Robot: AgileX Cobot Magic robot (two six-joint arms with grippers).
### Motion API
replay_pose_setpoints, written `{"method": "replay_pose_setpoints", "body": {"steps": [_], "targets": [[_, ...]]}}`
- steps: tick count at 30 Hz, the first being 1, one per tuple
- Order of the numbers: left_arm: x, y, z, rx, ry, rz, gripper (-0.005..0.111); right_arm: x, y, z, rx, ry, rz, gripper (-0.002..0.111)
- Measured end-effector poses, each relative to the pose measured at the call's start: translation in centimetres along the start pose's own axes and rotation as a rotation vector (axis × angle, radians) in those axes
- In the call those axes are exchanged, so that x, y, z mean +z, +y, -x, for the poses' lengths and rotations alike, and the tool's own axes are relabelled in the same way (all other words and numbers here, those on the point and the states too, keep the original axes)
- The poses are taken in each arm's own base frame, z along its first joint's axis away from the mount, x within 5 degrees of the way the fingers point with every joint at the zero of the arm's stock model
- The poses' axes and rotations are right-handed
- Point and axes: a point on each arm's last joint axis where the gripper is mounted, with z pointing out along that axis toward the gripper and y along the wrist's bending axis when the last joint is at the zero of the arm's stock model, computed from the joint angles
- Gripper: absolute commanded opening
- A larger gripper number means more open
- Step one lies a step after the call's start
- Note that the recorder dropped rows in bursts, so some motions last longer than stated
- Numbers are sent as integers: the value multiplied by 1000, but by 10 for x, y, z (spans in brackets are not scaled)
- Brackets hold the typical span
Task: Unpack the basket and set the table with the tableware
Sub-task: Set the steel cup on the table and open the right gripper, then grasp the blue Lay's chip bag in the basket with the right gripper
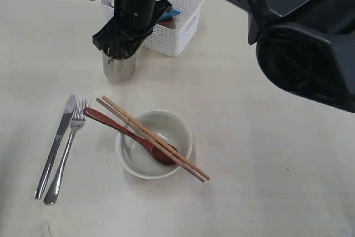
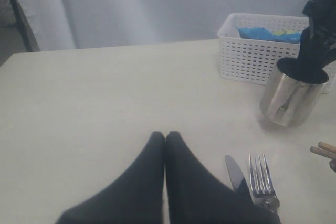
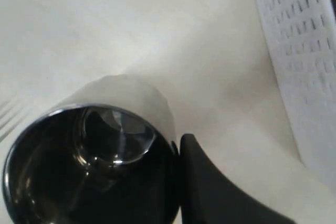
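The steel cup (image 1: 118, 67) is held tilted over the table (image 1: 249, 137) just in front of the white basket (image 1: 186, 29). My right gripper (image 1: 119, 54) reaches across from the right and is shut on the cup's rim (image 3: 176, 148), with one finger outside and the other hidden inside. The off-white bowl (image 1: 176, 125) holds the dark red spoon (image 1: 111, 120), and the chopsticks (image 1: 133, 119) lie across it. Left of the bowl, knife (image 1: 55, 145) and fork (image 1: 66, 154) lie side by side. My left gripper (image 2: 165, 136) hovers shut and empty near the knife (image 2: 233, 170). The small plate is not clearly visible.
A blue chip bag (image 2: 262, 34) lies inside the basket (image 2: 252, 51). The right arm's dark body (image 1: 310, 43) hangs over the table's right side. A pale curtain closes off the far edge in the left wrist view.
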Motion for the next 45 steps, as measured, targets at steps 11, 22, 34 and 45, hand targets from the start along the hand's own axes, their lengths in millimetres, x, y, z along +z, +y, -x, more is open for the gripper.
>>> {"method": "replay_pose_setpoints", "body": {"steps": [11, 22, 34, 45], "targets": [[0, 0, 0, 0, 0, 0, 0, 18, 2, 2, 23, -26, 30, 18], [0, 0, 0, 0, 0, 0, 0, -16, 0, 16, 5, -58, 4, 45], [0, 0, 0, 0, 0, 0, 0, -61, -60, 32, 305, -230, -137, 60], [0, 0, 0, 0, 0, 0, 0, -13, -81, 28, 408, -211, -76, 60]]}}
